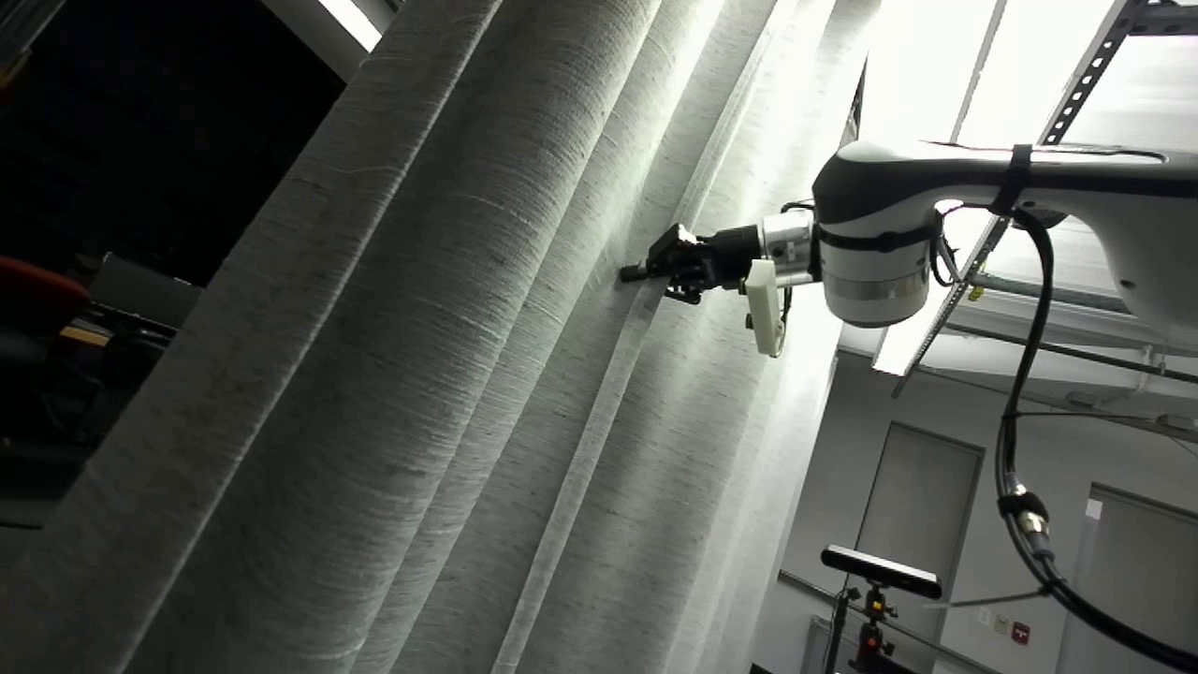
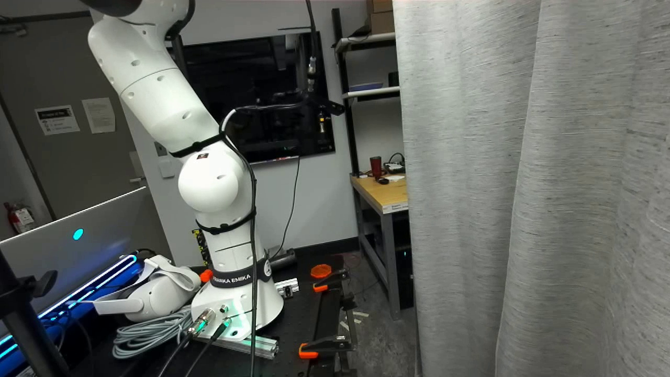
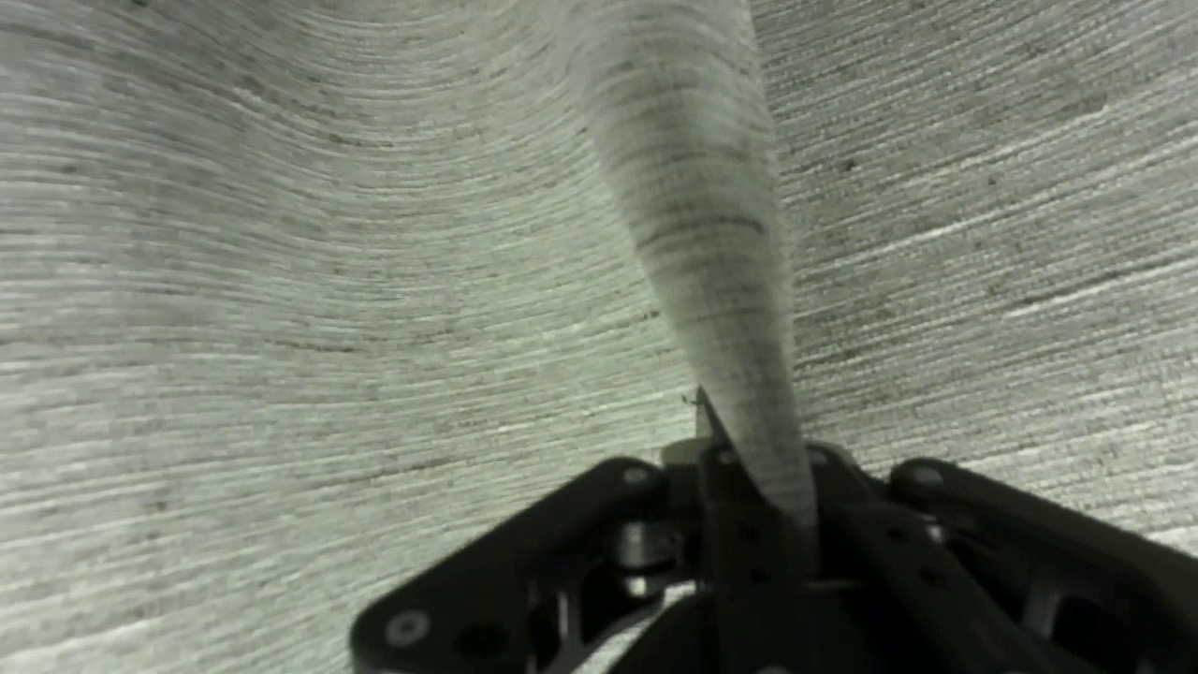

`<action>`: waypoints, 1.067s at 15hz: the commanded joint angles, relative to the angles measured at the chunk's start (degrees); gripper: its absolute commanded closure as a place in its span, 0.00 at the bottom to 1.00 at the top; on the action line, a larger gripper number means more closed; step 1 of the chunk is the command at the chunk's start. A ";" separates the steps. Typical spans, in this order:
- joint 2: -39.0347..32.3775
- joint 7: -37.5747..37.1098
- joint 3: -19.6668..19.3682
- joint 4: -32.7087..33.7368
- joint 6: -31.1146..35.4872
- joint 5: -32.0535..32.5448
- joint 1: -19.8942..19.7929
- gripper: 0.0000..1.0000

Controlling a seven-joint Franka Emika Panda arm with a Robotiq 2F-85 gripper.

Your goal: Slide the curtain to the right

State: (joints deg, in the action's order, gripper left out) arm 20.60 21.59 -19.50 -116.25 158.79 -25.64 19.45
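The curtain [image 1: 449, 309] is a tall pale grey drape with long folds running at a slant across an exterior view. Its fabric [image 2: 471, 183] also fills the right part of an exterior view. My gripper [image 1: 646, 274] meets the cloth at a narrow raised fold, with the arm reaching in from the right. In the wrist view a pinched ridge of the curtain [image 3: 697, 215] runs down between the black fingers, and the gripper [image 3: 763, 463] is shut on it. The fingertips are partly covered by the fabric.
The white arm base [image 2: 235, 298] stands on a black table beside a headset [image 2: 162, 288] and coiled cable. A wooden desk [image 2: 384, 193] with a red cup is behind the curtain's edge. A camera on a stand [image 1: 880, 571] and a metal frame [image 1: 1090, 75] are near the arm.
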 commanded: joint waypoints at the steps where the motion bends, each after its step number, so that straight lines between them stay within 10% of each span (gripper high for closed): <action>1: -5.81 2.70 -3.49 3.53 2.22 -1.80 0.98 1.00; 16: -27.07 2.98 -17.68 15.90 20.95 -0.23 -7.93 1.00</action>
State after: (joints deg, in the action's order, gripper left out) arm -0.47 23.51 -33.97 -101.08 177.97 -25.21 14.83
